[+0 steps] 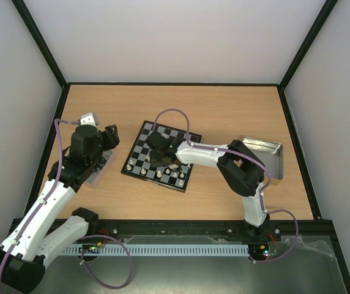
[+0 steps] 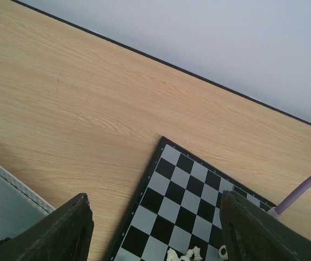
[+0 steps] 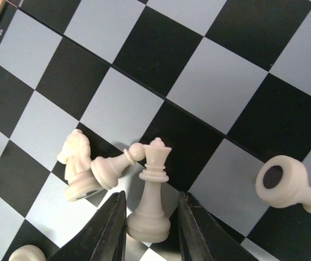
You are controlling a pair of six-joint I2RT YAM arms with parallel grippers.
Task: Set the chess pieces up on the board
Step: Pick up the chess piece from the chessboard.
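Inside a robotics lab's test cell, by every visible sign. Boxed in on three sides by plain white panels [image 1: 175, 37] set in a thin black frame [image 1: 40, 46], like a purpose-built enclosure. At the near edge, a left arm [image 1: 46, 202] and a right arm [image 1: 248, 184], both white-and-black machines, bolted to a black rail [image 1: 181, 229] beside a slotted white cable duct [image 1: 163, 250]. Purple cables [image 1: 174, 111] looping loose along both arms. Laid out on the pale wood-grain worktop [image 1: 224, 104], the props of a bench trial: a small chessboard [image 1: 137, 153] and a silver metal tray [image 1: 267, 150]. Flat, even lighting throughout.
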